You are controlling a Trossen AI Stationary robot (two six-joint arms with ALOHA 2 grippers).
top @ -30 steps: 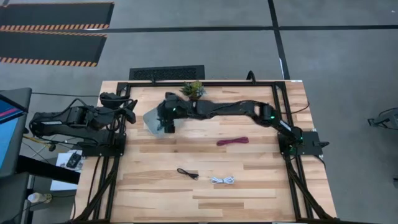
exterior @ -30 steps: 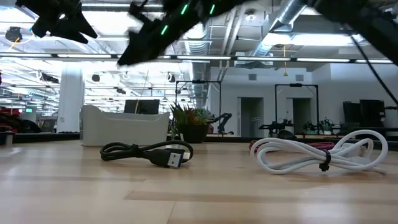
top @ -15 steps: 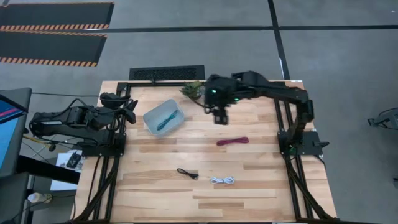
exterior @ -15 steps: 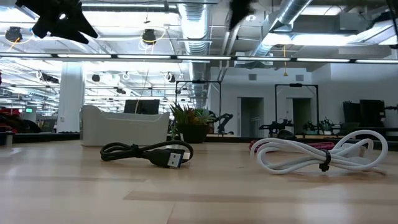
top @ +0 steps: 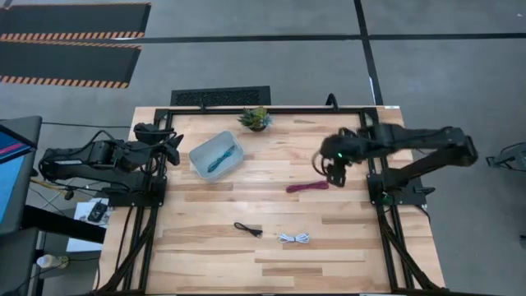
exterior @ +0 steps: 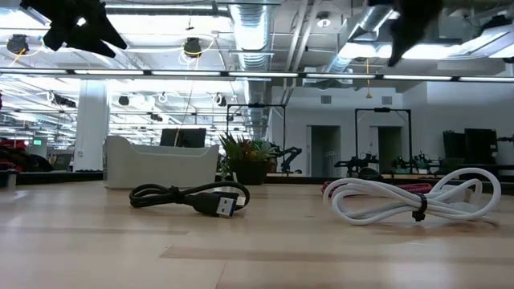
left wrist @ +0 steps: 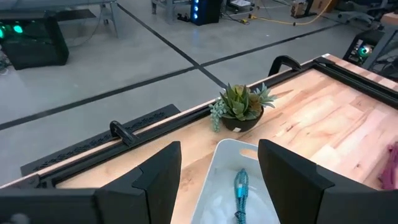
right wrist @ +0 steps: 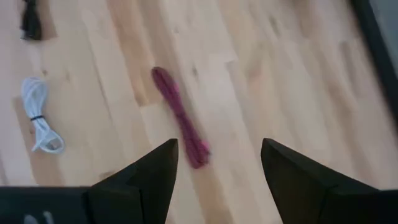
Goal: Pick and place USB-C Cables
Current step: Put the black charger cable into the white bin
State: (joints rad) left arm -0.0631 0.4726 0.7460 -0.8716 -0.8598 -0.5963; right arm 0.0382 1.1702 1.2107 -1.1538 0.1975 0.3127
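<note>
The teal cable [top: 218, 158] lies inside the clear bin [top: 200, 161] near the table's far left; the left wrist view shows the teal cable [left wrist: 240, 193] on the bin floor. The maroon cable [top: 307, 187] lies stretched on the wood right of centre. Near the front edge lie the black cable [top: 247, 229] and the white cable [top: 294, 238]. My right gripper [top: 331, 170] hovers open above the table just right of the maroon cable's right end, with the maroon cable [right wrist: 180, 125] ahead of its fingers. My left gripper [top: 173, 148] waits open at the table's left side, beside the bin.
A small potted plant [top: 256, 118] stands at the far edge behind the bin. Black frame rails run along the table's left side [top: 148, 230] and right side [top: 394, 238]. Bare wood spans the middle between the maroon cable and the two front cables.
My right arm has swung from over the bin toward the table's right, passing the potted plant, and now hangs slightly higher beside the maroon cable's right end. The teal cable stays in the bin. The left arm has kept still.
</note>
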